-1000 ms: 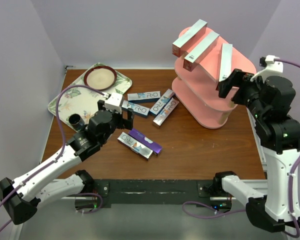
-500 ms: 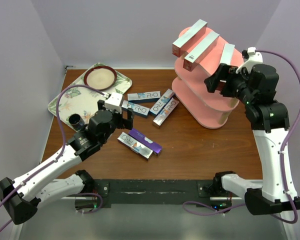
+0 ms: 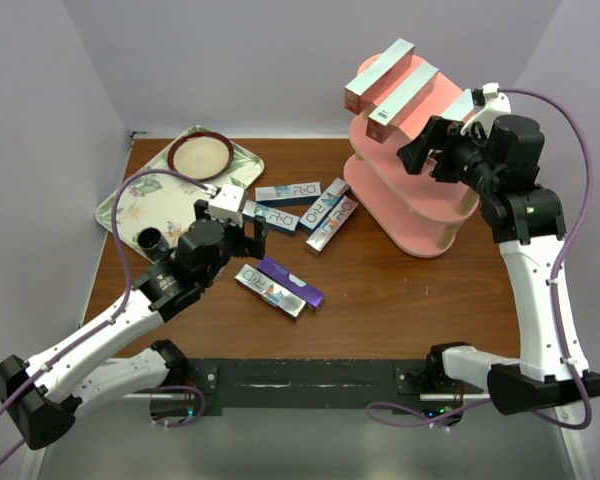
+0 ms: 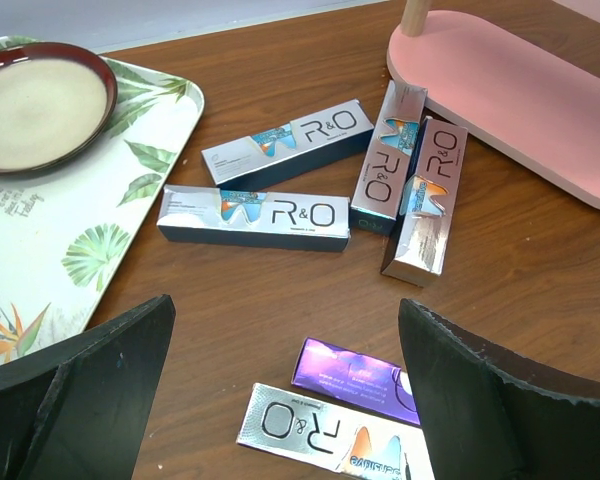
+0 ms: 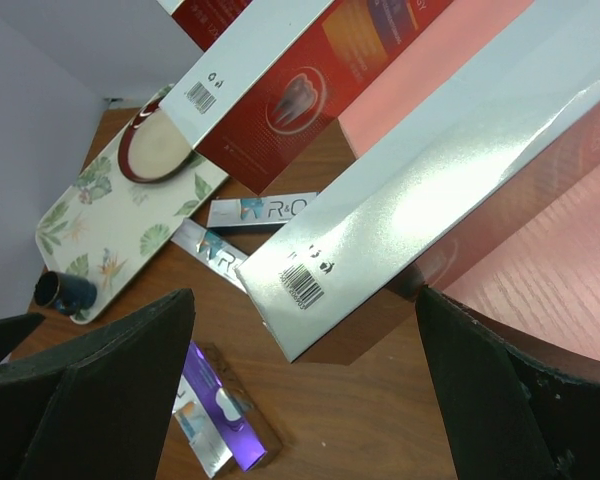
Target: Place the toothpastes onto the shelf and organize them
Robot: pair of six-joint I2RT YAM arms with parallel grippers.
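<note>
The pink three-tier shelf [image 3: 420,205] stands at the right. Three toothpastes lie on its top board: two red-and-silver ones [image 3: 378,75] [image 3: 404,98] and a third mostly hidden behind my right gripper [image 3: 427,153]. That gripper is open and empty, just above this silver box [image 5: 430,190]. Several silver R&O boxes [image 3: 288,190] [image 3: 327,218] lie mid-table. A purple box [image 3: 292,284] and a silver one [image 3: 268,290] lie nearer. My left gripper [image 3: 244,232] is open and empty above them. In its wrist view the purple box [image 4: 355,377] lies between the fingers.
A leaf-patterned tray [image 3: 130,195] at the back left holds a brown-rimmed plate [image 3: 200,154] and a dark cup [image 3: 150,241]. The tray [image 4: 80,230] lies left of my left gripper. The shelf's bottom board [image 4: 520,95] is close to the silver boxes.
My right gripper has swung left and forward over the shelf's top board, now covering most of the third box. The left arm has not moved.
</note>
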